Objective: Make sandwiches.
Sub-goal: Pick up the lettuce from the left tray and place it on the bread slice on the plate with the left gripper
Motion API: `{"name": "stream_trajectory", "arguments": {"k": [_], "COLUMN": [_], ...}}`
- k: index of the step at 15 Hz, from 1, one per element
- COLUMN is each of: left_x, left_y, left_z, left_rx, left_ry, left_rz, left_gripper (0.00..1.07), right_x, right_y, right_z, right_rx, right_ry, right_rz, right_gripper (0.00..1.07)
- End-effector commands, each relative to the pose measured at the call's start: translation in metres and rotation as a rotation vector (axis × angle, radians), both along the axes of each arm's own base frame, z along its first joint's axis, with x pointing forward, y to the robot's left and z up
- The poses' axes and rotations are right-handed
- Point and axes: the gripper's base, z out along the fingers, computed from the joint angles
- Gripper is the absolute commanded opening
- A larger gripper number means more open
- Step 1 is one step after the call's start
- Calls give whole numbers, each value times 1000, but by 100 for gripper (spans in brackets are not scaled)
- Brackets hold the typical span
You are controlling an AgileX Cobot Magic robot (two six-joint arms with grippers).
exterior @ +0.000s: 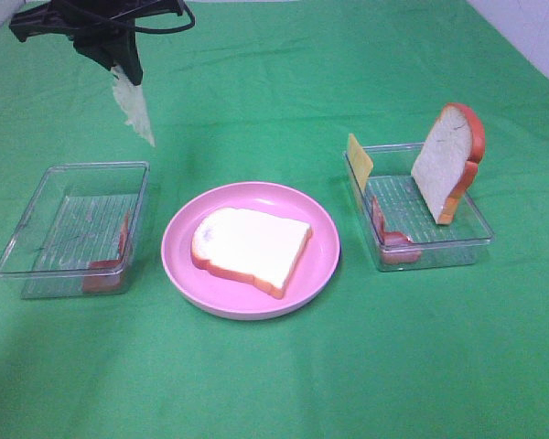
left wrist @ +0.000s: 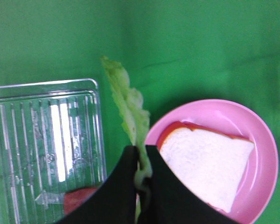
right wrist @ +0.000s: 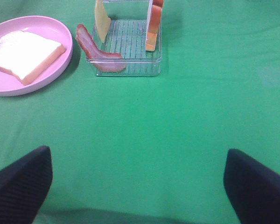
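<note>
My left gripper [exterior: 125, 73] is shut on a pale green lettuce leaf [exterior: 134, 108] and holds it high above the table's back left; the leaf hangs from the shut fingers in the left wrist view [left wrist: 126, 105]. A white bread slice [exterior: 250, 247] with orange-brown crust lies flat on the round pink plate [exterior: 322, 267]. A second bread slice [exterior: 448, 160] stands upright in the right clear tray [exterior: 480, 240], with a yellow cheese square [exterior: 359, 161] and a bacon strip [exterior: 389, 236]. My right gripper [right wrist: 137, 179] is open and empty, back from that tray; it does not show in the high view.
The left clear tray [exterior: 37, 224] holds a bacon strip [exterior: 110, 268] at its near right corner. Green cloth covers the table. A pale wall edge [exterior: 531, 32] runs along the back right.
</note>
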Motion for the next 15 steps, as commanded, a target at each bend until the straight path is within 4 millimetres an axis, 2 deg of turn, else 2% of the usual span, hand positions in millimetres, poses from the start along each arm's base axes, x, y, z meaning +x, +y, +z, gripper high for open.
{"name": "stream_trajectory", "arguments": {"k": [1, 4, 7, 8, 11, 15], "left_x": [-18, -36, -57, -70, -75, -68], "left_y": [-30, -76, -114, -129, -135, -144], "left_z": [2, 4, 5, 4, -9, -53], "left_rx": [-45, -90, -129, -112, -117, -129], "left_ry": [66, 15, 14, 17, 97, 210], "left_rz": [-155, -290, -380, -484, -561, -601], "left_gripper": [0, 0, 0, 0, 0, 0], "right_x": [-3, -3, -3, -3, -3, -3], "right_y": [0, 0, 0, 0, 0, 0], "right_z": [-1, -1, -1, -1, -1, -1], "right_rx": [-2, -2, -2, -2, -2, -2], "right_ry": [-37, -37, -37, -37, -37, -37], "right_rz": [-6, -6, -6, -6, -6, -6], "right_gripper": [95, 95, 95, 95, 95, 95]}}
